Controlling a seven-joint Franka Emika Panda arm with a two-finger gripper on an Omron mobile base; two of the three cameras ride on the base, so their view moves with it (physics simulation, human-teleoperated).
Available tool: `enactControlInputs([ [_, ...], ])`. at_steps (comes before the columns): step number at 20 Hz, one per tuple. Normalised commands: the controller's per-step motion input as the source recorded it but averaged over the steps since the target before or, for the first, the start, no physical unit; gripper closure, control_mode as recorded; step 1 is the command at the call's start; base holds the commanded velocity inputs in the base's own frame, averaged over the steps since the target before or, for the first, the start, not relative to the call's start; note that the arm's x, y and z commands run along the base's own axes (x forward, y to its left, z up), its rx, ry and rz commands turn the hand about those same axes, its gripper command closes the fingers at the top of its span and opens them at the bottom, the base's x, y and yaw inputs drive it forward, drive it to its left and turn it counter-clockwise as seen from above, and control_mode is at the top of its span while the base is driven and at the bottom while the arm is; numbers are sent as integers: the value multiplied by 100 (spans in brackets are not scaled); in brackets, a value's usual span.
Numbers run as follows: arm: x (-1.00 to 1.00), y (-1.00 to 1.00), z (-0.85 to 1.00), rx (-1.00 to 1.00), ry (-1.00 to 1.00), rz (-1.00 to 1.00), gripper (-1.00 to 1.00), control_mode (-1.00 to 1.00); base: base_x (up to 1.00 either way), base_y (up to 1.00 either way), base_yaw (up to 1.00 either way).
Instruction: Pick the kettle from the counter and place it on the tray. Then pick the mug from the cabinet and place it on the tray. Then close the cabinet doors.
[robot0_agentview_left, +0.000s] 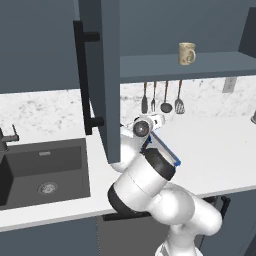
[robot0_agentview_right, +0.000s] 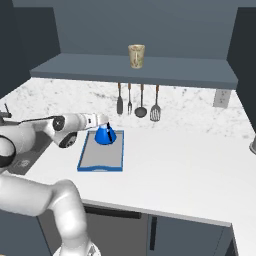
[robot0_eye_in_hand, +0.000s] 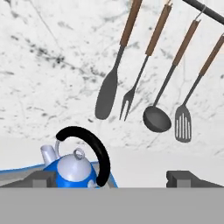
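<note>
Jaws apart beside kettle (robot0_agentview_right: 105, 135) on tray (robot0_agentview_right: 100, 161)

Inspection is finding no legible text, labels, brand marks, numbers or signs. The kettle (robot0_agentview_right: 105, 134), the mug (robot0_agentview_right: 136, 56), the tray (robot0_agentview_right: 101, 156) and the cabinet door (robot0_agentview_left: 102, 75) are showing plain, unmarked surfaces; the mug's faint mottling is forming no readable characters.
</note>
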Motion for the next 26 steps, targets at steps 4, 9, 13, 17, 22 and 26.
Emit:
enactControlInputs([
  [4, -13, -33, 60, 15, 10, 0, -100, -100, 0, 0, 0],
  [9, -35, -28, 33, 21, 17, 0, -100, -100, 0, 0, 0],
  [13, -46, -24, 37, 20, 6, 4, -100, -100, 0, 0, 0],
  [17, -46, -34, 36, 12, 0, 15, -100, -100, 0, 0, 0],
  [22, -67, -40, 19, 9, -14, 26, -100, -100, 0, 0, 0],
  [26, -38, -37, 37, 5, -10, 17, -100, -100, 0, 0, 0],
])
